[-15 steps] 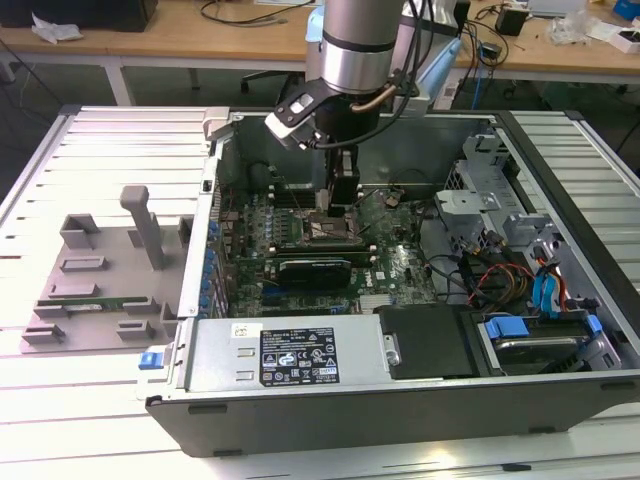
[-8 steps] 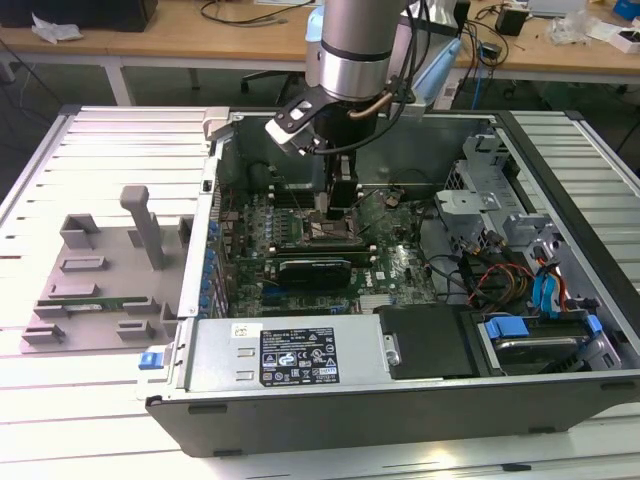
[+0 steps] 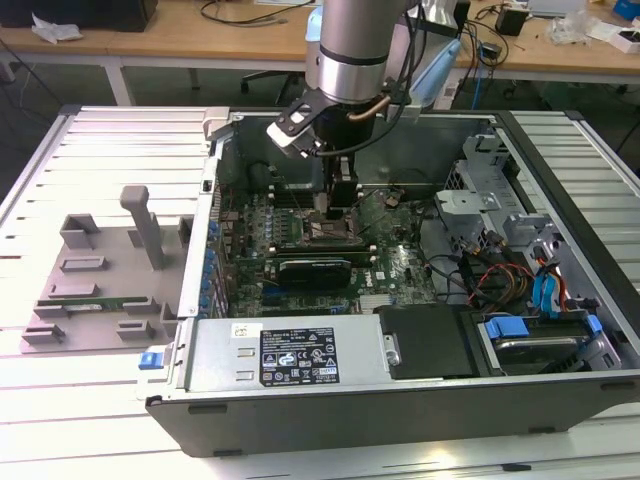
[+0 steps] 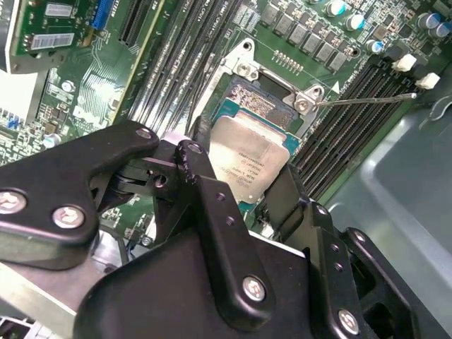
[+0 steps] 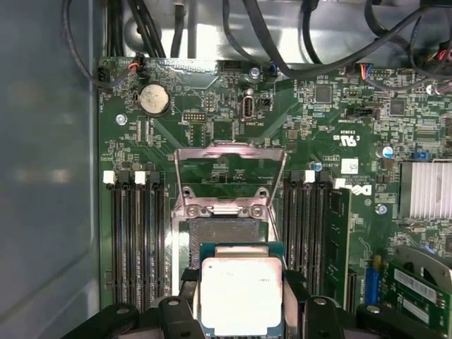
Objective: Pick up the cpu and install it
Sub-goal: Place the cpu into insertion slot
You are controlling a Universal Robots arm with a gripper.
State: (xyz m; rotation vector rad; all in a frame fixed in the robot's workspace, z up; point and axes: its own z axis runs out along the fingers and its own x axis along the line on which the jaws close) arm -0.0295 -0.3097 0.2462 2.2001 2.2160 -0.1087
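grips the cpu by two opposite edges in a narrow claw, holds it over the open socket on the motherboard with the load plate raised, and risks bent contacts or a skewed seat if lowered tilted, off-centre or released early.

Silver-grey arm, black screw-studded pincer
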